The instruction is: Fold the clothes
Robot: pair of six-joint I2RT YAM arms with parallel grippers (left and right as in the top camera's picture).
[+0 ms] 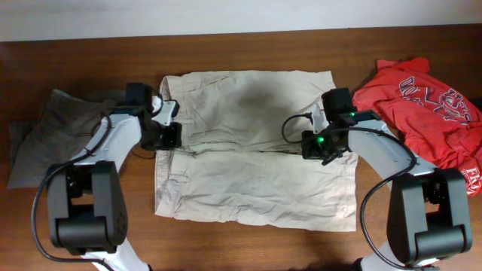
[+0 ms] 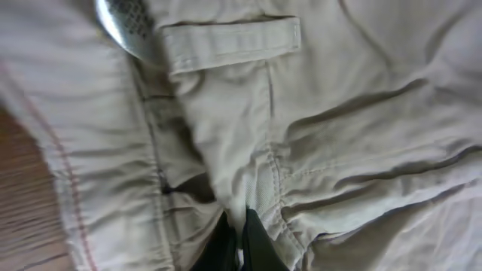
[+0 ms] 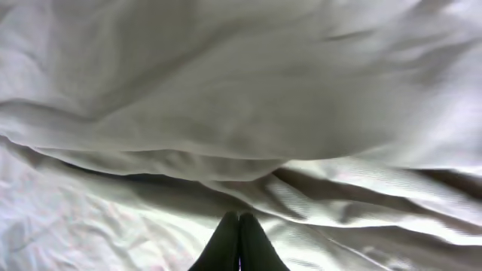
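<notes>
- Dark wood makes up the table point(image 1: 248, 248), and a pale wall point(image 1: 226, 15) runs behind its far edge.
- We see the beige shorts point(image 1: 256, 188) spread flat at the middle of the table, with a crease running left to right across them.
- Their far edge lies close to the table's far edge, leaving only a thin strip of bare wood there. A wider bare band lies along the near edge, between the two arm bases.
- Our left gripper point(image 1: 169, 139) sits at the left end of the crease. In the left wrist view its fingers point(image 2: 256, 245) are almost pressed together, with a thin pale sliver of cloth between them and a belt loop point(image 2: 230, 41) beyond.
- Our right gripper point(image 1: 312, 144) sits at the right end of the crease. Its fingers point(image 3: 252, 245) are pressed together with the tips against the fabric, and we cannot tell whether any cloth is caught.
- Grey shorts point(image 1: 45, 132) lie by the left edge, near the beige pair, and the left arm crosses the gap between them.
- A red T-shirt point(image 1: 422, 102) is heaped toward the far right corner. It is near the beige shorts but apart from them, with bare wood in front of it.
</notes>
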